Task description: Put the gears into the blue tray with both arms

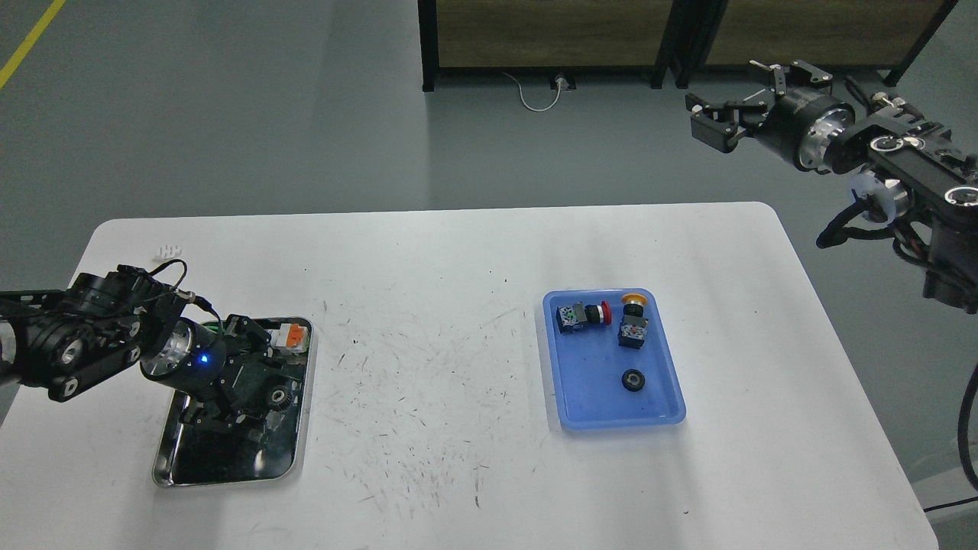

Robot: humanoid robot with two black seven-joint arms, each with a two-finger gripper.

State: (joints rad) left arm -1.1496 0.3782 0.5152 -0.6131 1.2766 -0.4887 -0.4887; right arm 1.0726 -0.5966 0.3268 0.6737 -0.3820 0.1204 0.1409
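**Observer:** Where are the gears?

**Operator:** One gear (633, 380) lies flat in the blue tray (588, 397), near its front, apart from the red-capped switch (582, 315) and the yellow-capped one (633, 322). The other gear (279, 396) sits in the steel tray (299, 428) on the desk (428, 305), right at my left claw (229, 397).

**Observer:** Is it gripped?

**Operator:** I can't tell; the fingers are dark against the tray. My right claw (714, 114) hangs released, high and well clear.

**Observer:** Advice?

**Operator:** I'd pinch across the teeth, lift straight up past the rim, and avoid the orange connector (291, 336).
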